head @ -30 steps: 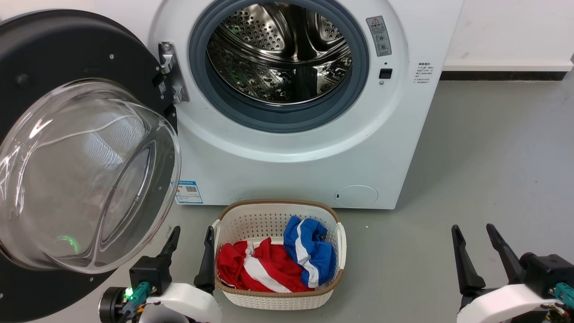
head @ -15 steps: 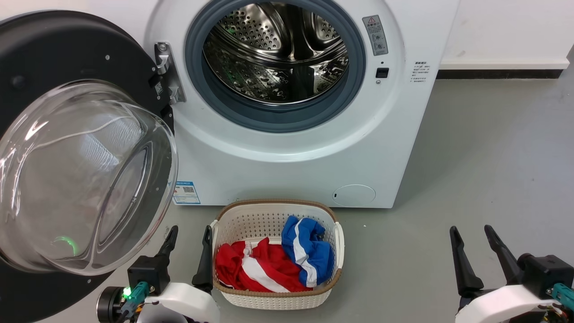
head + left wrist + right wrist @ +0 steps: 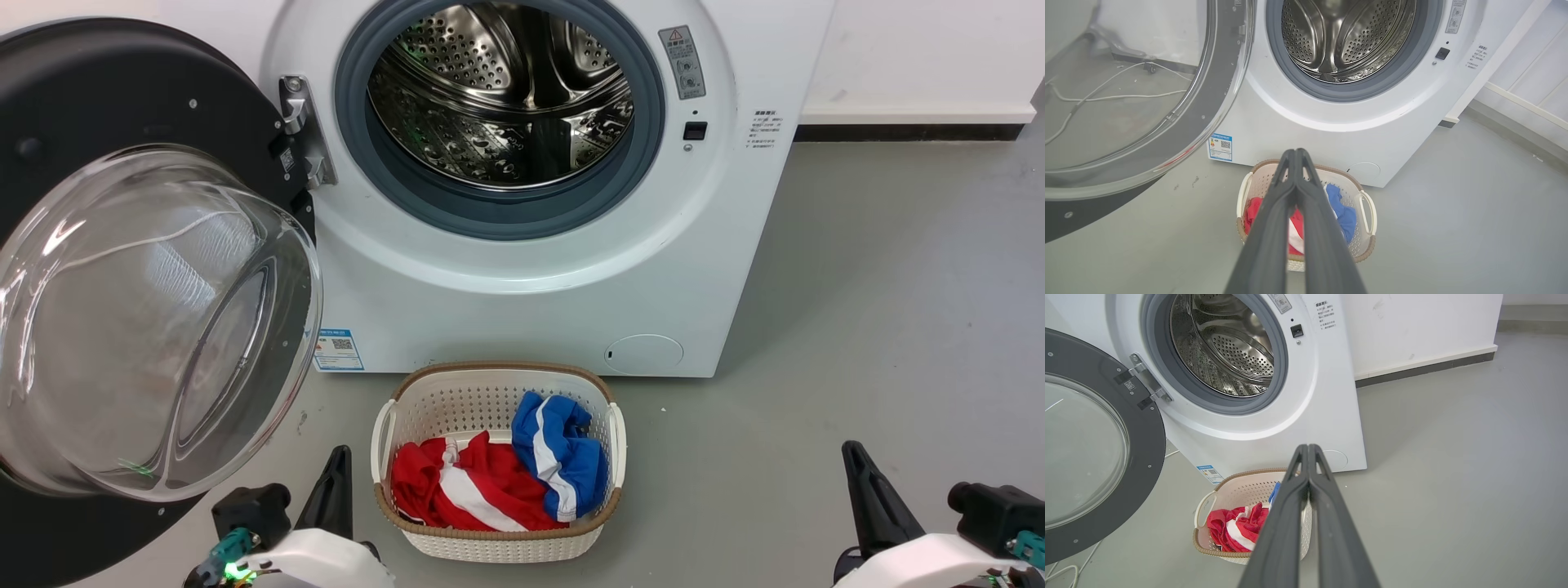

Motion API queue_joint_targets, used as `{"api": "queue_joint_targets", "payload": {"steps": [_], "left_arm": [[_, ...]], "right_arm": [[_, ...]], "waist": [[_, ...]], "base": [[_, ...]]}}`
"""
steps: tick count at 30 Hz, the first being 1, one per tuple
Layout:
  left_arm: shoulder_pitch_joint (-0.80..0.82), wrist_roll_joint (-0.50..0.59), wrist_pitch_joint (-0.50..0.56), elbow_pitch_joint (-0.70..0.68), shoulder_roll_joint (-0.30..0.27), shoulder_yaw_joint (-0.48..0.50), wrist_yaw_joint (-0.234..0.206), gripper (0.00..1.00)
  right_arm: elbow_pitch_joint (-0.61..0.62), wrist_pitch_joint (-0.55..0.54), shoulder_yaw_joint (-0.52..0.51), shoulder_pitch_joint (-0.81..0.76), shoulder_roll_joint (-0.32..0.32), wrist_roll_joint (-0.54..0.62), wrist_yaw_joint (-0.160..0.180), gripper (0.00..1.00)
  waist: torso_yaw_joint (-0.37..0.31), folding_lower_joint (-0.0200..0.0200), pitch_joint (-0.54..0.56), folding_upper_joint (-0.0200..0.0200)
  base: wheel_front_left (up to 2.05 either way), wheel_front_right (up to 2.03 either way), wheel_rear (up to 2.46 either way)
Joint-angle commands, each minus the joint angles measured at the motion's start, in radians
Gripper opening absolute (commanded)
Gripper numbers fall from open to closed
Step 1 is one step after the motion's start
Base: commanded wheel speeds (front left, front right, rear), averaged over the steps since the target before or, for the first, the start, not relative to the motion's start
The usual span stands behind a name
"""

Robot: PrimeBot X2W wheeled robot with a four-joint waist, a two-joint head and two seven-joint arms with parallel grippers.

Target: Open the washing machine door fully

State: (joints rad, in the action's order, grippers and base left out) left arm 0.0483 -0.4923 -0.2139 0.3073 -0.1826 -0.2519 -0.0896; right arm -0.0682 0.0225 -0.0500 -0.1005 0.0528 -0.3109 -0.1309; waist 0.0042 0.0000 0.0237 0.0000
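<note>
In the head view, both grippers sit lower than half a second ago, and each has gone from two spread fingers to a single dark blade. The left gripper [image 3: 337,461] and right gripper [image 3: 856,457] now look pressed together and hold nothing. The washing machine door [image 3: 155,302] hangs swung wide at the left of the washing machine [image 3: 531,294], well off the drum opening [image 3: 506,90] and no further round than before. You can judge the opening done and the arms retreating. The laundry basket [image 3: 498,370] stands just before the machine, its left handle just beside your left gripper. In the left wrist view the fingers meet at their tips over the basket, and the door's black rim curves near on the left, apart from them. In the right wrist view the fingers are likewise closed and empty, with bare grey floor [image 3: 1453,457] giving you free room to the right.
</note>
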Motion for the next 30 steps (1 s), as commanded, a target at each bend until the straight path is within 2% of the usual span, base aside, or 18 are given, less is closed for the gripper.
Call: {"api": "queue_joint_targets", "payload": {"steps": [1, 13, 30], "left_arm": [[0.026, -0.038, 0.008, -0.019, -0.001, 0.018, 0.008, 0.0], [0.034, -0.231, 0.064, -0.028, 0.023, 0.08, 0.047, 0.0], [0.042, -0.433, 0.125, -0.037, 0.048, 0.146, 0.086, 0.0]], "right_arm": [[0.009, -0.004, -0.004, 0.033, 0.001, -0.045, 0.0, 0.0], [-0.023, -0.027, -0.014, 0.066, 0.0, -0.27, 0.0, 0.0], [-0.057, -0.052, -0.026, 0.101, -0.001, -0.505, 0.0, 0.0]], "waist": [[0.0, 0.0, 0.0, 0.0], [0.0, 0.0, -0.003, 0.0], [-0.001, 0.0, -0.007, 0.0]], "base": [[0.0, 0.0, 0.0], [0.0, 0.0, 0.0], [0.0, 0.0, 0.0]]}}
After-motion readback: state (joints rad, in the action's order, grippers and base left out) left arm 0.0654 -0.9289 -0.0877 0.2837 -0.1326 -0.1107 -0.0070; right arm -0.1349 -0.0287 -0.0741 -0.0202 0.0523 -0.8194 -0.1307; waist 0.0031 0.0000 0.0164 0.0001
